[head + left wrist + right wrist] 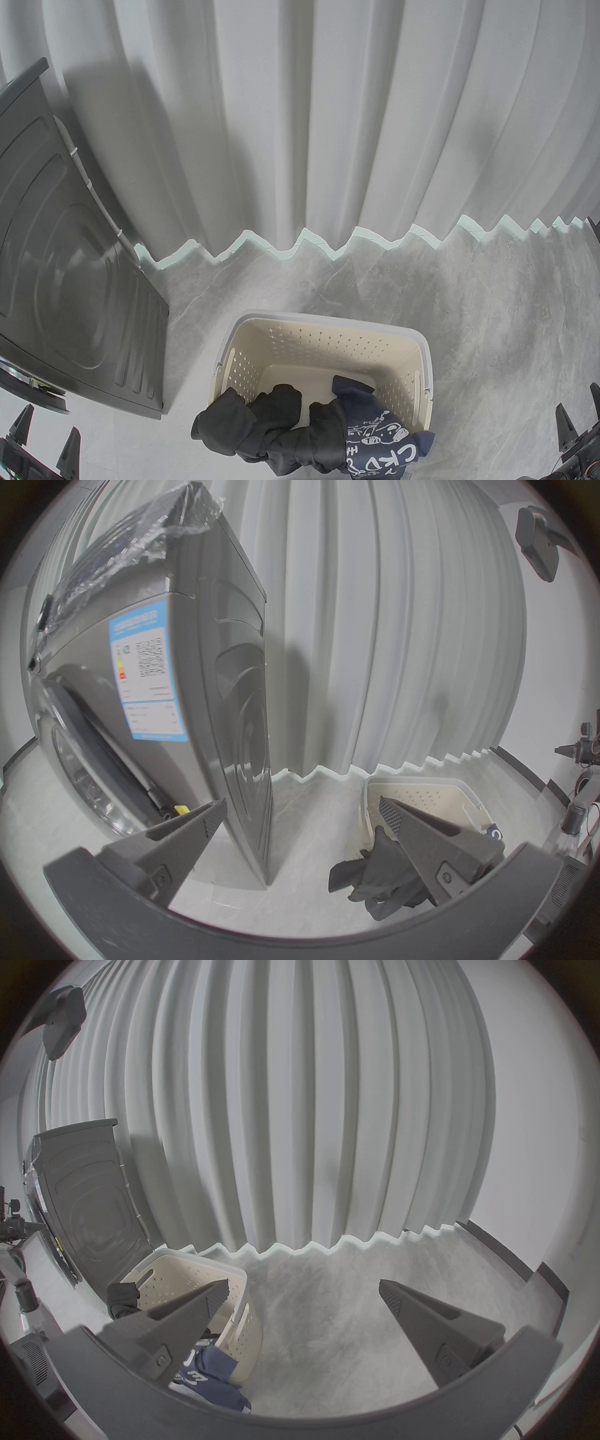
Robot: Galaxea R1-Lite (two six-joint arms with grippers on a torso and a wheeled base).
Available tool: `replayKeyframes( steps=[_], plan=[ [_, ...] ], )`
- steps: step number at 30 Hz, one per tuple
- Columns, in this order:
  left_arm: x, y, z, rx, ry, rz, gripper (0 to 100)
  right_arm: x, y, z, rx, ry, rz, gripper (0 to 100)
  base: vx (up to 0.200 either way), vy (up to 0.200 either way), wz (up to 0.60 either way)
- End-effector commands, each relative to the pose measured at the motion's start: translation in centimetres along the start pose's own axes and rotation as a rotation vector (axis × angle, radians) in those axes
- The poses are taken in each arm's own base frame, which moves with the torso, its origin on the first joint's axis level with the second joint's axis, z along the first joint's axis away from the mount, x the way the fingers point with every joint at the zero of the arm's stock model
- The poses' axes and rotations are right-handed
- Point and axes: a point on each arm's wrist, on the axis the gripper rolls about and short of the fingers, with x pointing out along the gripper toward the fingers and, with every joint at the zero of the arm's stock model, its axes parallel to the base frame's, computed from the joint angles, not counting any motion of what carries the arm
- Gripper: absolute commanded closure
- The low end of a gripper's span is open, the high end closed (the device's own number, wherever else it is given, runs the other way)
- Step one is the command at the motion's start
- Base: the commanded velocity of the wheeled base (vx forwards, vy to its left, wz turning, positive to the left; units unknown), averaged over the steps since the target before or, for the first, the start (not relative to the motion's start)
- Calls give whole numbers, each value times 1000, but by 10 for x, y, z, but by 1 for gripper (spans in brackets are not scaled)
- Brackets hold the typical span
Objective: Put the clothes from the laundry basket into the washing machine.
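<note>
A cream laundry basket (325, 340) stands on the floor in front of me. Dark grey clothes (269, 431) and a navy printed garment (378, 434) hang over its near rim. The grey washing machine (69, 275) stands at the left, its round door facing away from the basket (437, 795). My left gripper (45, 437) is open, low at the left, apart from the clothes (381, 880). My right gripper (578, 415) is open, low at the right, beside the basket (187, 1279) with the navy garment (209, 1369) off to its left.
White curtains (325, 125) hang behind the basket down to the pale marbled floor (500, 300). Open floor lies to the right of the basket. The machine's side panel (240, 730) stands between the basket and the machine's front.
</note>
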Motion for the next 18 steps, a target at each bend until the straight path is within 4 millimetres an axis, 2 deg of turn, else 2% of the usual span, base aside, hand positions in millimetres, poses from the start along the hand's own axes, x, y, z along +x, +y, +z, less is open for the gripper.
replayKeyframes(
  steps=[1,18],
  plan=[
    [1,0,-5,-1,9,0,0,0,0,-5,-1,5,1,0,-200,0,0],
    [1,0,-4,2,7,0,0,0,0,-5,-1,5,1,0,-200,0,0]
  ],
)
